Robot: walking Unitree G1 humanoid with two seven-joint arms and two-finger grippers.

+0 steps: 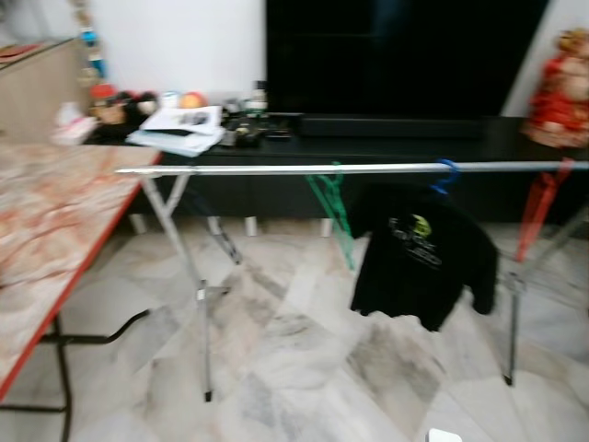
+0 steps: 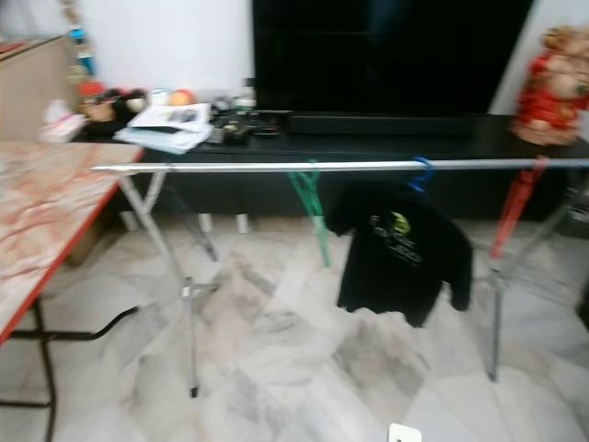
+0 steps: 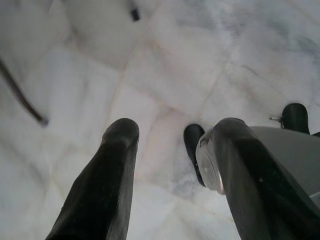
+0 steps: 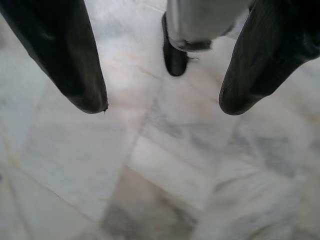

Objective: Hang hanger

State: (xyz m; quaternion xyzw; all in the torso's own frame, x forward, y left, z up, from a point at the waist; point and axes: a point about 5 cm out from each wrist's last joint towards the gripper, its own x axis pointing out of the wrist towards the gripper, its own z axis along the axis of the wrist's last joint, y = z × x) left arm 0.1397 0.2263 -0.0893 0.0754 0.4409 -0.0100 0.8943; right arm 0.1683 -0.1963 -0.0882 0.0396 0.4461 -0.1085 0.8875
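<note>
- One metal drying rack, its rail (image 1: 368, 168) running straight across mid-frame, w/ folding legs at the left and right ends standing on the marble floor (image 1: 294, 368).
- Three hangers on the rail: one green hanger (image 1: 329, 207) at centre, empty; one blue hanger (image 1: 446, 177) right of centre, only its hook seen; one red hanger (image 1: 537, 210) at far right, empty.
- One black T-shirt (image 1: 421, 253) w/ a pale chest print hangs from the blue hanger, just right of the green one.
- One marble-pattern table (image 1: 46, 230) w/ red edge fills the left side; its far corner sits just beside the rail's left end.
- One big dark TV (image 1: 405, 55) at upper centre over a low black cabinet (image 1: 368, 147); papers (image 1: 179, 127) and small clutter at upper left of it, too blurred to count.
- One red figure (image 1: 561, 87) at upper right, blurred.
- Left gripper (image 3: 172, 137): two black fingers spread apart, nothing between them, pointing down at floor.
- Right gripper (image 4: 162, 102): two fingers wide apart, empty, also over floor.
- Two black robot feet in left wrist view, one in right wrist view.
</note>
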